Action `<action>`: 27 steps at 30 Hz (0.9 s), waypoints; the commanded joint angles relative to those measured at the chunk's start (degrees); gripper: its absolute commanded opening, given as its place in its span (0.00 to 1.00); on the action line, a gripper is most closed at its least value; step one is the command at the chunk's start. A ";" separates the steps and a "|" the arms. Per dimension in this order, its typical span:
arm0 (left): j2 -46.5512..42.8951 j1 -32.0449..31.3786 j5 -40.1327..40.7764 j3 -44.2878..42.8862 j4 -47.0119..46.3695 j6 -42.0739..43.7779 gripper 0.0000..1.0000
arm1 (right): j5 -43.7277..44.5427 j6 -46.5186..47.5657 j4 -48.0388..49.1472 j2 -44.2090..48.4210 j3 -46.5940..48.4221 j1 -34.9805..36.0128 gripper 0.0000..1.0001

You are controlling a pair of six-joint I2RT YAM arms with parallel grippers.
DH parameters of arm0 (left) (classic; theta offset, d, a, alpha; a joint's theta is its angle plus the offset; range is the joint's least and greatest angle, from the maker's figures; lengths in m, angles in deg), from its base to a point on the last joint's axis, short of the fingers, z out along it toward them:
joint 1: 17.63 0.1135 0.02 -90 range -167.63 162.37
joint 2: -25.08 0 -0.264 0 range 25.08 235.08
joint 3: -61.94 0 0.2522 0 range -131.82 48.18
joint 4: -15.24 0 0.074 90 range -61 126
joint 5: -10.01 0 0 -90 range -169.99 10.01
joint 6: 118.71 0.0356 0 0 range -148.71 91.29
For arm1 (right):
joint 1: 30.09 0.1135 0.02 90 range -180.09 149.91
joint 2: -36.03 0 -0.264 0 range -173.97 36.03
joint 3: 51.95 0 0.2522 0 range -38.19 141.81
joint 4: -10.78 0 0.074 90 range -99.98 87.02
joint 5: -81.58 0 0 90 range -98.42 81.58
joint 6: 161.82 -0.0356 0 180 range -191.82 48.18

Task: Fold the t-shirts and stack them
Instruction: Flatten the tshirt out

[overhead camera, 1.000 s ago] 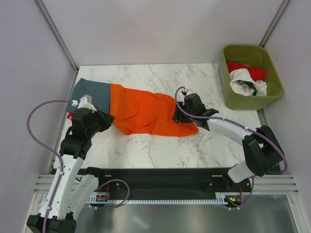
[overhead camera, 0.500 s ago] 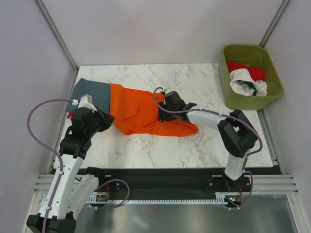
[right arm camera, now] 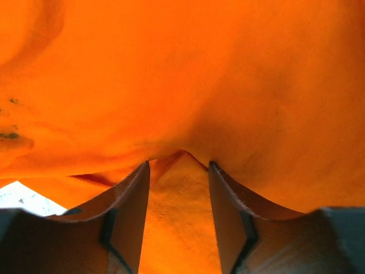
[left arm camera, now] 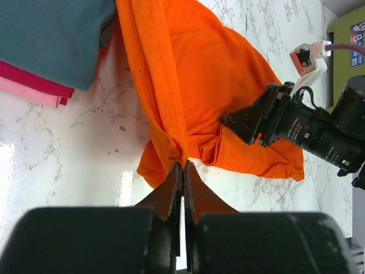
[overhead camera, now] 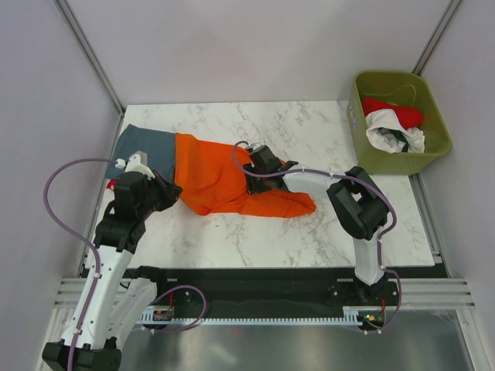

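Note:
A bright orange t-shirt (overhead camera: 220,179) lies crumpled across the middle of the marble table. Its left end overlaps a folded grey-blue t-shirt (overhead camera: 147,148), which rests on a red one (left arm camera: 35,79). My left gripper (left arm camera: 183,164) is shut on the orange shirt's near hem (left arm camera: 171,114). My right gripper (overhead camera: 250,164) sits low on the middle of the same shirt. In the right wrist view its fingers (right arm camera: 137,188) stand apart, pushed in under a raised fold, with a stitched orange layer (right arm camera: 178,222) between them. It also shows in the left wrist view as the right gripper (left arm camera: 231,121).
An olive-green bin (overhead camera: 387,75) stands off the table's back right corner, holding a red t-shirt (overhead camera: 390,108) and a white one with dark print (overhead camera: 396,137). Bare marble (overhead camera: 263,232) lies in front of the orange shirt. Grey walls enclose the table.
My right arm has slid left along the orange shirt, from its right end to its middle. The left gripper has kept its hold and place.

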 commanded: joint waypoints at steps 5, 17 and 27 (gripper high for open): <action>-0.66 -0.12 -0.52 -2.07 0.32 2.66 0.02 | 4.04 1.80 -1.98 -0.60 2.12 0.91 0.37; -0.48 -0.12 -0.34 -1.98 0.58 3.10 0.02 | 5.18 1.27 -1.63 4.15 -0.77 0.91 0.05; -0.83 -0.12 -0.34 -2.16 1.02 3.54 0.02 | 4.74 2.42 -2.24 0.64 1.51 1.00 0.34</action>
